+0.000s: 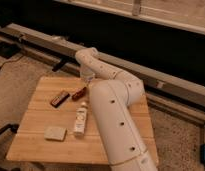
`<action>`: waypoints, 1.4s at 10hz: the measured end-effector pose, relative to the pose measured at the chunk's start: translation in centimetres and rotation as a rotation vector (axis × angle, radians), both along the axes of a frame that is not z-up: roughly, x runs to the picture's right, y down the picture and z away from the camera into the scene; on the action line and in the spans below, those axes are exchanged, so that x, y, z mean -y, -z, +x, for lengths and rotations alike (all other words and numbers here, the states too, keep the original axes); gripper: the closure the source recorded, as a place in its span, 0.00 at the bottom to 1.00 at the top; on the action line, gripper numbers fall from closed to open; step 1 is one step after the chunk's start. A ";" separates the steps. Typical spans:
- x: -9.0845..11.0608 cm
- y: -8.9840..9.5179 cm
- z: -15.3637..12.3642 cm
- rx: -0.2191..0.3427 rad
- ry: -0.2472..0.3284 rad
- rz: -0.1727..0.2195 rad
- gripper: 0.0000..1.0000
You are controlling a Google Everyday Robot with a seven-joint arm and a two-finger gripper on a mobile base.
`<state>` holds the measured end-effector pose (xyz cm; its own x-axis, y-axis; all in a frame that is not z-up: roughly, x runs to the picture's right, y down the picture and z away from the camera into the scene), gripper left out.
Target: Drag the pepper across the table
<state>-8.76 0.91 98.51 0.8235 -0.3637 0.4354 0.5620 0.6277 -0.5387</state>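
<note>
Four small things lie on the rectangular light wooden table of joined planks. Farthest left, near the front edge, is a flat pale beige pad. Behind it, toward the far side, lies a dark brown flat rectangular bar. Just right of the bar, but apart from it, is the small elongated reddish-brown pepper, set at a slant. In front of the pepper a white plastic bottle lies on its side, its narrow end perhaps pointing toward the pepper; what it holds cannot be seen. The gripper hangs over the table's far part, just beyond the pepper's right end. Whether it is spread or closed cannot be told. The thick white arm covers the table's right side.
</note>
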 end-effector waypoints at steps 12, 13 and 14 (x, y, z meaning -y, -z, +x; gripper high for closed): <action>-1.0 -1.1 -0.7 -0.004 -0.004 -0.023 1.00; -0.9 -1.1 -0.7 -0.008 -0.007 -0.023 1.00; -0.7 -1.0 -0.6 -0.014 -0.014 -0.020 1.00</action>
<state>-9.35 1.62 99.53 0.8346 -0.3433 0.4309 0.5455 0.6242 -0.5593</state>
